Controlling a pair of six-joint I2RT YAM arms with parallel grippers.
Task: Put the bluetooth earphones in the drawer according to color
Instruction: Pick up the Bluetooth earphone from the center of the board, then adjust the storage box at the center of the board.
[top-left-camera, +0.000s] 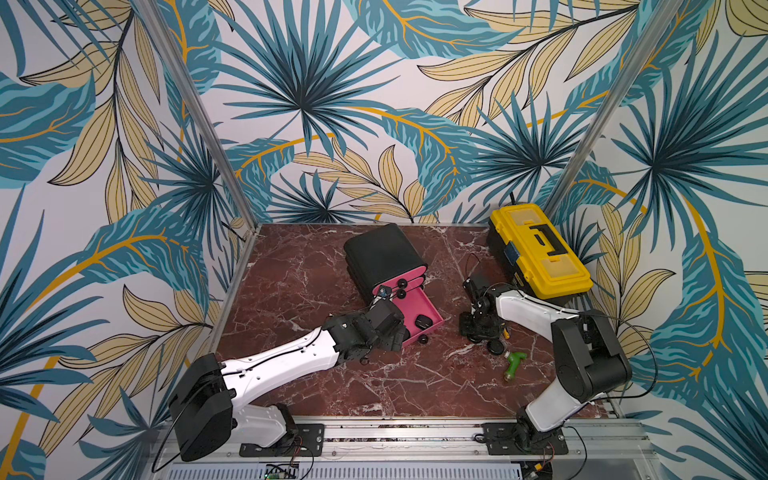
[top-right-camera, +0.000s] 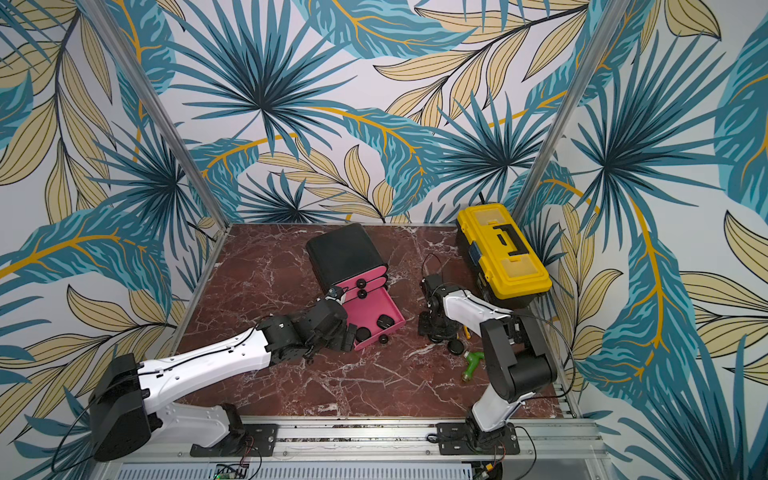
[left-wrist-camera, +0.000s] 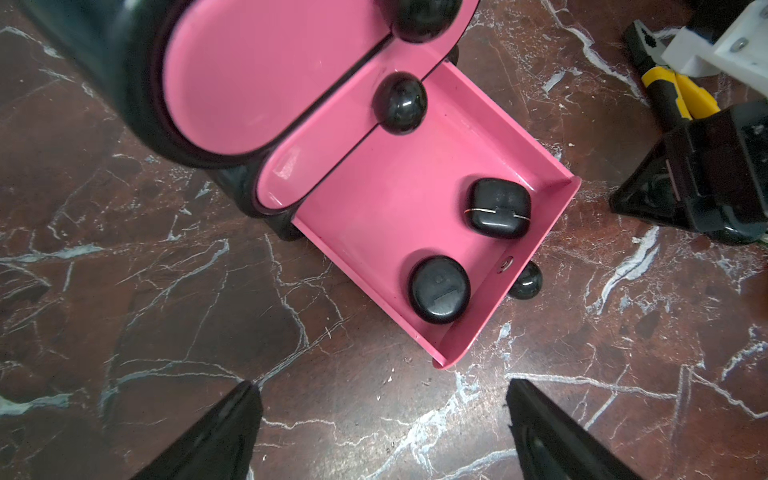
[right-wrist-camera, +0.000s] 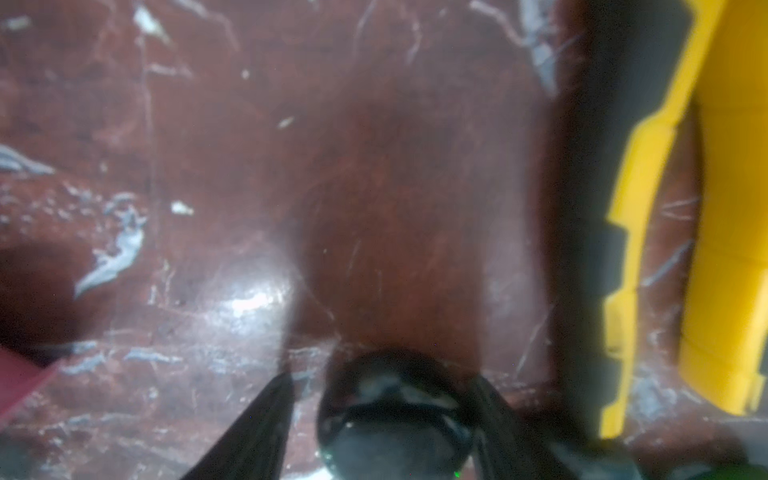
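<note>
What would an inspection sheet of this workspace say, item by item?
Surface: red marble table, no spill seen.
Job's things: black cabinet, bottom pink drawer open, holding a squarish black case and an oval black case; third black case on the table.
Clutter: yellow toolbox, green-handled tool, yellow-and-black pliers.
Grippers: left pincer open, empty; right pincer astride the third black case, grip unclear.
Cables: black cable loops off the right arm.
Surroundings: leaf-print walls, metal posts.

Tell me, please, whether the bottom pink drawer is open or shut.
Open: the bottom drawer stands pulled out, two black cases lying inside.
</note>
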